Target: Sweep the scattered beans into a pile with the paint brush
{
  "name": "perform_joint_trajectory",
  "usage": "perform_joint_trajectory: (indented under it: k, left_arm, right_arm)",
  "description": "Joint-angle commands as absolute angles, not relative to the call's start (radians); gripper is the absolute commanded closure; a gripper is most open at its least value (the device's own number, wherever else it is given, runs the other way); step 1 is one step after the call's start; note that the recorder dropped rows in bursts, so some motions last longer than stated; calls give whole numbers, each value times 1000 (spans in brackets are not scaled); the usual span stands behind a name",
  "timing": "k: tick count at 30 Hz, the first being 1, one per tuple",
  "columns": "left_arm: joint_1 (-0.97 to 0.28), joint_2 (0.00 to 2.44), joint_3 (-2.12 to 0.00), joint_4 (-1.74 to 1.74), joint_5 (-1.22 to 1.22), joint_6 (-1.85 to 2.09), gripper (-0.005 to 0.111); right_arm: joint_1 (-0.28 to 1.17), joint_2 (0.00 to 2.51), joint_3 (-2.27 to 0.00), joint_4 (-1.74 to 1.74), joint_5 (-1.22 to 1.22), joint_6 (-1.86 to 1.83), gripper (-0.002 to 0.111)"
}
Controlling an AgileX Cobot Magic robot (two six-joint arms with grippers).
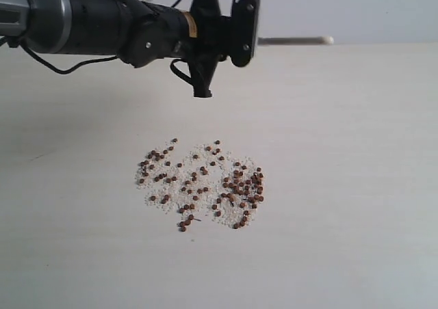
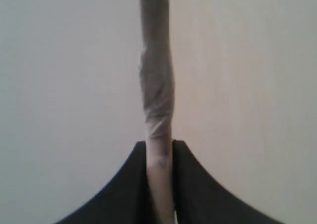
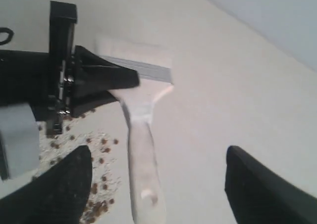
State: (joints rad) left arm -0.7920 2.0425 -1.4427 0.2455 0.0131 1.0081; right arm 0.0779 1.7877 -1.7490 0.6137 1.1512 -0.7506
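Two sets of fingers, doing different things. The left fingers point(image 2: 198, 184) are pinched tight on the paint brush point(image 3: 141, 135), about where the handle meets the silver band point(image 3: 148, 71). From the left wrist you only get the brush edge-on, a thin strip running out from between them.

It's a wide flat brush with a pale wooden handle, a silver metal band and whitish bristles point(image 3: 131, 48).

The right fingers point(image 3: 262, 189) are spread wide and hold nothing. In the right wrist view the end of the handle sits in the gap between them, clear of both, though I can't tell if it's at their level.

In the exterior view the brush is up off the counter point(image 1: 356, 206), roughly level, sticking out to the right of the left arm and well apart from the beans point(image 1: 202, 182).

Those are tiny reddish-brown beans mixed with whitish crumbs point(image 1: 171, 193). They lie in one loose patch on the pale counter, packed denser on its right side.
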Motion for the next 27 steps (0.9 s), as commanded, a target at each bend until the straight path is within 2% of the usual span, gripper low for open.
perform_joint_trajectory:
  k: [1,8,11,15,18,23,26,27]
  left_arm:
    - [-706,2013,-1442,185,100,735,107]
    - [-593,2011,-1442,-18,184,641,107]
    - [-565,2011,-1442,-92,212,648,107]
    - [-546,2011,-1444,-203,242,661,107]
    - [-539,2011,-1457,-304,292,727,107]
    - [-519,2011,-1521,-693,452,1047,107]
    - [-445,2012,-1542,-1198,736,1489,107]
    - [-428,2014,-1542,-1249,790,1538,107]
  right_arm:
    - [73,1732,-1753,613,1074,-791,38]
    - [73,1720,-1751,746,1115,-869,38]
    - [76,1722,-1739,778,1104,-861,42]
    - [94,1721,-1669,786,976,-795,44]
    - [151,1723,-1619,568,823,-650,44]
    - [280,1725,-1550,93,668,-339,44]
    - [360,1713,-1540,104,657,-382,44]
    - [367,1706,-1540,140,657,-409,44]
